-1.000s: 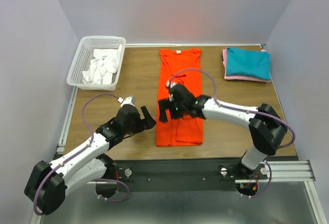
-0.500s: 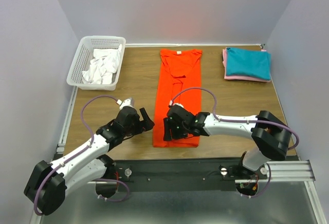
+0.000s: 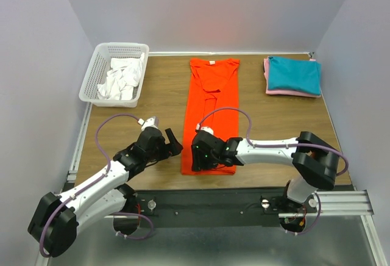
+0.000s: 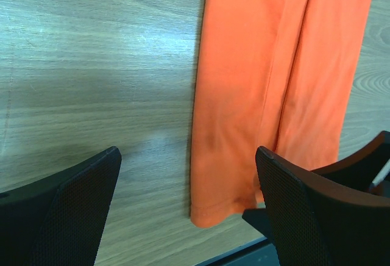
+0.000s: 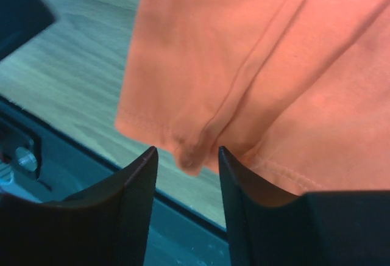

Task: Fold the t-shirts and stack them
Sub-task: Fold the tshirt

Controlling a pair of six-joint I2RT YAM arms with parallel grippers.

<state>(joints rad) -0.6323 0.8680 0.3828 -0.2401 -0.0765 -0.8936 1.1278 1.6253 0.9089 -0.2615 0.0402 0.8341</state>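
Bright orange-red cloth t-shirt (image 3: 211,113) lies flat at desk ctr, folded lengthwise into a long narrow strip. Collar end is near the far edge, hem end near the near edge. The folded layers show as lengthwise creases in the left wrist view (image 4: 274,71).

Right gripper (image 3: 203,154) is low over the near-left corner of that strip, at the hem. Wrist view: right gripper (image 5: 186,153) has its fingers a little apart w/ a small bump of hem cloth (image 5: 244,64) btwn the tips; no pinch on the cloth is visible.

Left gripper (image 3: 173,143) sits over bare wood just left of the strip, towards the near edge. Fingers are spread wide and hold nothing. Wrist view: left gripper (image 4: 187,156) frames the shirt's left edge and its near-left corner.

Teal folded cloth t-shirt (image 3: 295,74) lies on top of a pink folded cloth t-shirt (image 3: 267,71) at the far-right corner, with pink showing along the left and near sides.

White crumpled cloth t-shirts (image 3: 122,77) lie in a white plastic mesh basket (image 3: 91,74) at the far-left corner.

Brown wood-grain desk top (image 3: 152,95) carries all of it.
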